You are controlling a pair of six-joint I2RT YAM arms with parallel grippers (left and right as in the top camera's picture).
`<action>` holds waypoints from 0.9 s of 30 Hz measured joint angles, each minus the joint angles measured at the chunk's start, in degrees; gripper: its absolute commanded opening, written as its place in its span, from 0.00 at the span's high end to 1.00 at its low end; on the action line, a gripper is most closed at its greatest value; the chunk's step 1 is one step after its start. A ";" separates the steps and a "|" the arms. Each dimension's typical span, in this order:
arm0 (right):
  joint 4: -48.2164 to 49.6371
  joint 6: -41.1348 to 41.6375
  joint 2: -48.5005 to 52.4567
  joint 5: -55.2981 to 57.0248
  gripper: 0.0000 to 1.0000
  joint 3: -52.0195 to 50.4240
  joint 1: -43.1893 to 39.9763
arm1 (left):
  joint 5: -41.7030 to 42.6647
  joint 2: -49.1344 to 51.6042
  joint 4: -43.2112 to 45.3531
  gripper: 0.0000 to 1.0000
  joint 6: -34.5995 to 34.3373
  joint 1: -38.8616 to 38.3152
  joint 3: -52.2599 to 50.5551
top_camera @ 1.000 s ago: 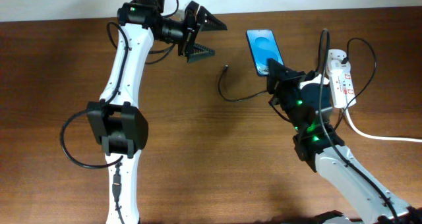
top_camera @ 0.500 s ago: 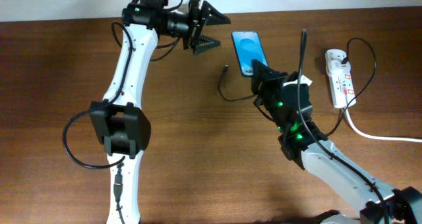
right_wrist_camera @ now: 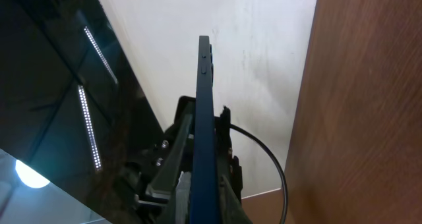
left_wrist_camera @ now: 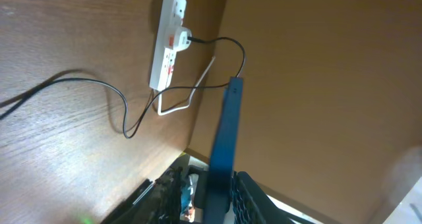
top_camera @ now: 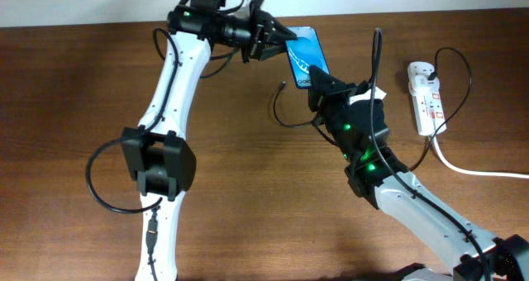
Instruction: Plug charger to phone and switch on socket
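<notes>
The phone [top_camera: 307, 56], blue screen up, is held off the table at the back by my right gripper. My left gripper [top_camera: 285, 40] is closing around its far upper end. My right gripper [top_camera: 318, 81] is shut on its near lower end. In the left wrist view the phone [left_wrist_camera: 224, 138] runs edge-on out of my left gripper [left_wrist_camera: 214, 179]. The right wrist view shows the phone [right_wrist_camera: 201, 99] edge-on in my right gripper [right_wrist_camera: 203, 141]. The charger [top_camera: 288, 120] lies looped on the table, its tip [top_camera: 283, 86] free beside the phone. The socket [top_camera: 426, 95] lies at the right.
A thick white cord [top_camera: 479, 172] runs from the socket off the right edge. The charger's black cable arcs over the socket [left_wrist_camera: 168, 43] and trails across the wood [left_wrist_camera: 99, 84]. The wall runs along the table's back edge.
My right arm carried the phone left and toward the back. My left gripper swung right to meet it and went from wide open to part open around the phone's far end.
</notes>
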 measured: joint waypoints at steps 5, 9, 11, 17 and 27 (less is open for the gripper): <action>0.00 0.02 0.00 0.02 0.96 0.00 0.00 | -0.22 0.00 2.38 0.79 -2.14 -1.38 0.02; 0.07 0.07 0.00 0.11 0.96 0.26 0.00 | -0.15 0.00 2.60 0.84 -2.60 -1.51 0.02; 0.07 0.52 0.00 0.28 0.96 0.42 0.00 | 0.07 0.00 2.99 0.84 -2.64 -1.55 0.02; 0.07 1.01 0.00 0.44 0.96 0.44 0.11 | 0.70 0.00 3.21 0.82 -2.67 -1.60 0.02; 0.33 1.03 0.00 0.63 0.96 0.44 0.15 | 3.56 0.00 3.15 0.75 -2.86 -2.84 0.02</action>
